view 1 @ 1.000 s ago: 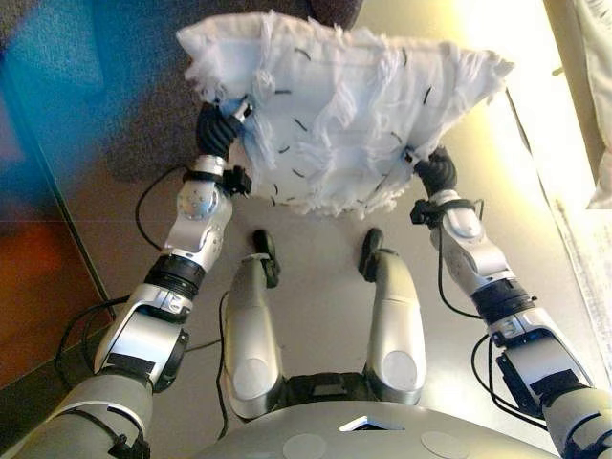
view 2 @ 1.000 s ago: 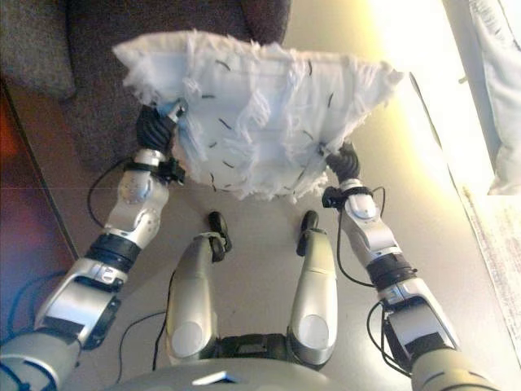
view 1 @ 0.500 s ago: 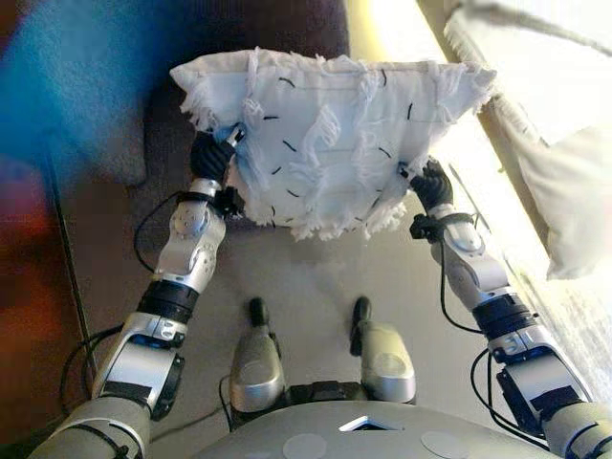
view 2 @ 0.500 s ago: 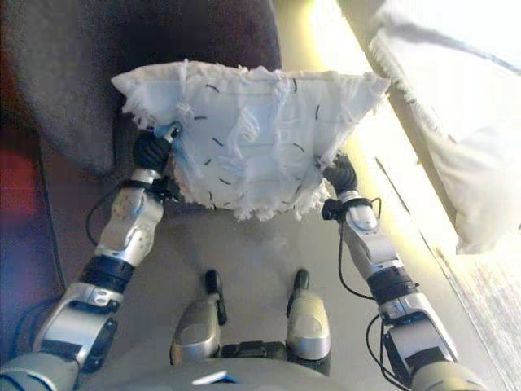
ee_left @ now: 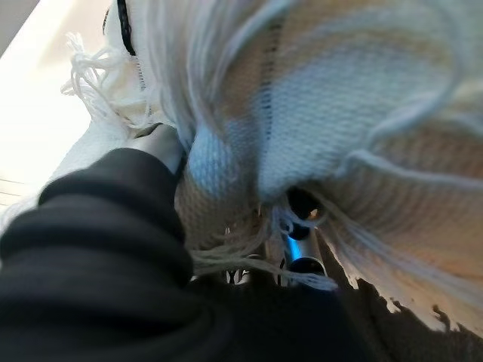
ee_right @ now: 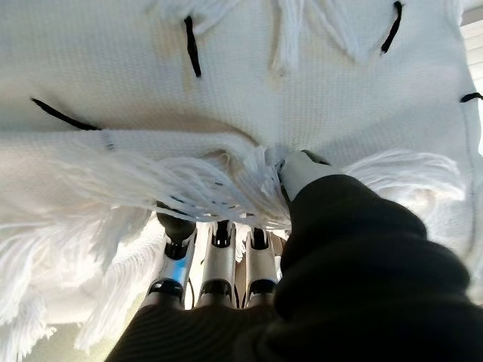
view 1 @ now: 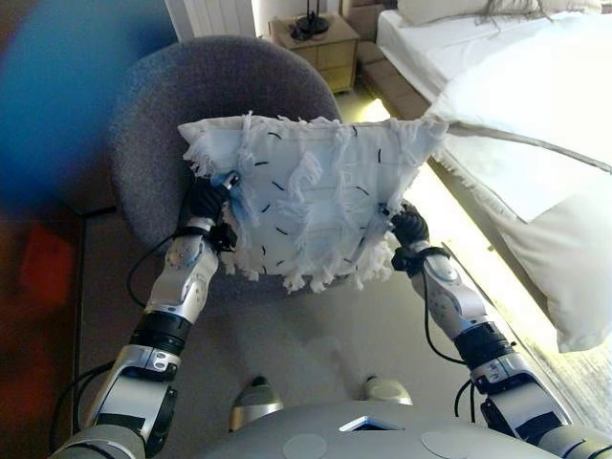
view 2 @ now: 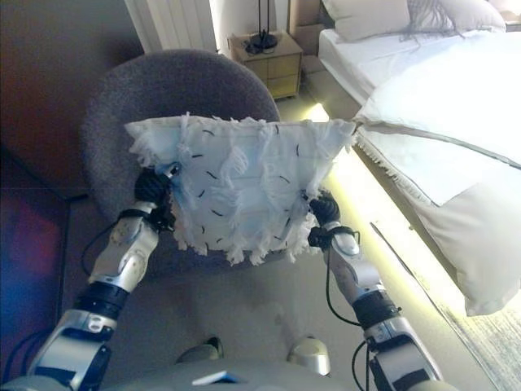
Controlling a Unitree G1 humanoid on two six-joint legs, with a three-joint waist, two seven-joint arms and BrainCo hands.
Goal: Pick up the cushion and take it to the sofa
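Cushion (view 1: 311, 196), white and fringed with short dark stitches, is held off the floor between 2 hands, in front of the chest. The left hand (view 1: 206, 198) is clamped on its left side; in the left wrist view the thumb and fingers are seen curled into the knit and fringe. The right hand (view 2: 323, 208) is pinched on the lower right edge; in the right wrist view the fingers (ee_right: 219, 268) lie under the fringe with the thumb pressed on top.

Step in hand: carry phase; pick-up is judged complete. A round grey upholstered chair (view 1: 206, 91) stands directly behind the cushion and is taken to be the sofa meant by the task. A bed (view 2: 440, 98) with white bedding lies to the right, a small nightstand (view 1: 320, 38) beyond.

Next move, as judged: cushion to be carried forward over the chair seat, lowered, then both grips released together. The fringe may snag on the fingers at release.
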